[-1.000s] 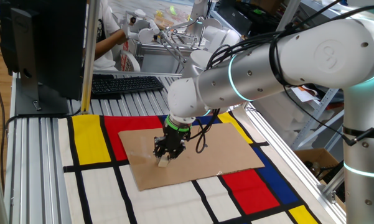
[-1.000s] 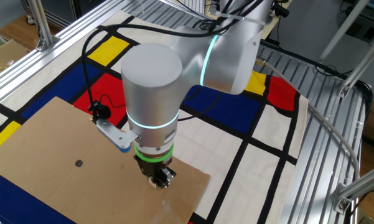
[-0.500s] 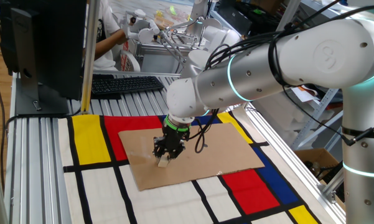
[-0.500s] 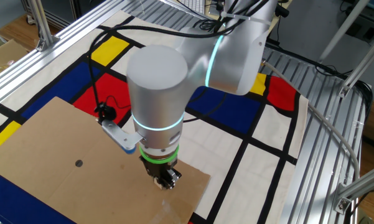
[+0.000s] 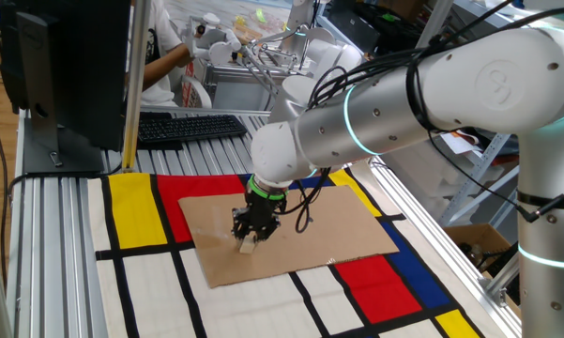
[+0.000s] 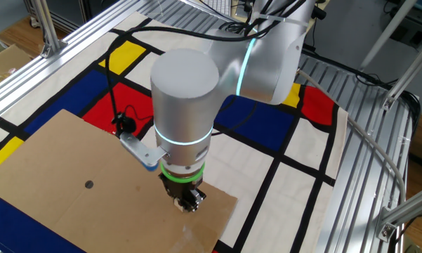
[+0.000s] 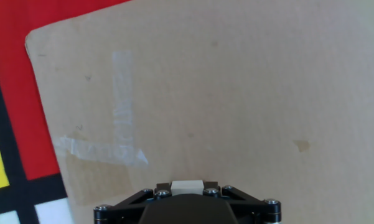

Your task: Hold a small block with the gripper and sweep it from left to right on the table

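My gripper [image 5: 248, 238] is a small black claw with a green ring on a silver-white arm. It is shut on the small block [image 5: 247, 248], a pale beige cube pressed onto the brown cardboard sheet [image 5: 338, 235] near its left part. In the other fixed view the gripper [image 6: 186, 204] stands near the cardboard's [image 6: 49, 190] right edge, and the block is mostly hidden under the fingers. In the hand view the block [image 7: 187, 185] shows between the black jaws at the bottom edge, over the cardboard [image 7: 236, 93].
The cardboard lies on a mat of white, red, yellow and blue rectangles [image 5: 136, 211] on the slatted table [image 5: 52, 244]. A dark dot mark [image 6: 89, 185] is on the cardboard. Clear tape [image 7: 121, 112] sits near the cardboard's corner. A keyboard [image 5: 188, 125] lies behind.
The gripper has hardly moved across the cardboard in the other fixed view, with the block still held. In the first fixed view little has changed.
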